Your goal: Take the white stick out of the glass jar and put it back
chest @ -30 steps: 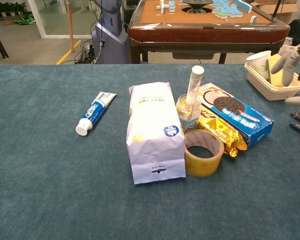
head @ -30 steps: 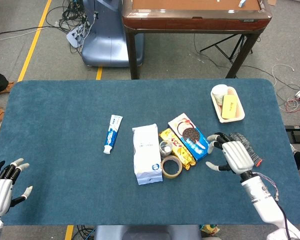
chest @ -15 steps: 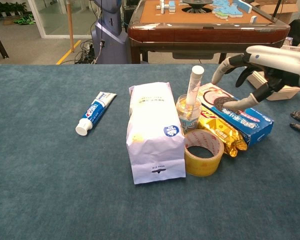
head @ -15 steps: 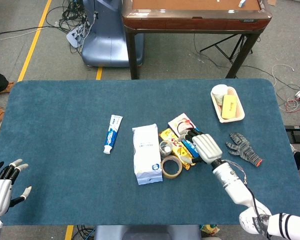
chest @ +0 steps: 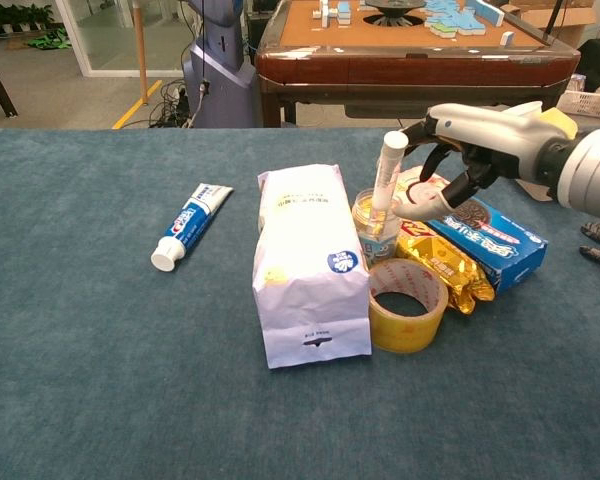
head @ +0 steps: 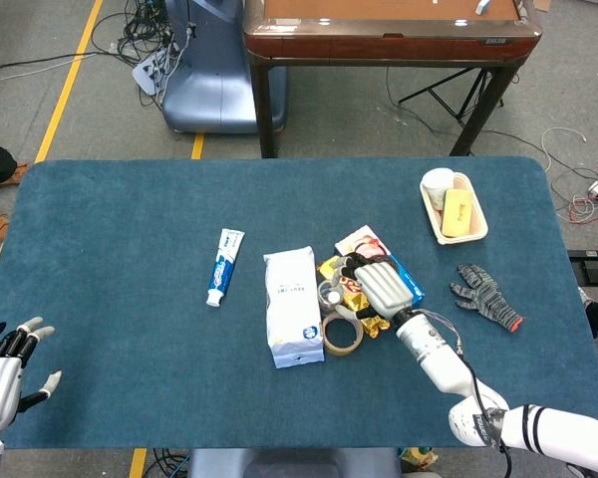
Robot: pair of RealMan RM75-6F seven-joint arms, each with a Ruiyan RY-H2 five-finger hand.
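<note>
beside the white bag [chest: 310, 262], the white stick [chest: 388, 175] stands near-upright in the glass jar [chest: 376, 228], top tipped rightward, right hand [chest: 470, 150] spread close by, holding nothing.

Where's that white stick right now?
In the chest view the white stick stands tilted in the glass jar mid-table, between the white bag and the cookie box, the right hand beside its top.

White stick [chest: 389, 170], yellow tape roll [chest: 407, 304], blue cookie box [chest: 480, 232], teal tablecloth [chest: 100, 350].
</note>
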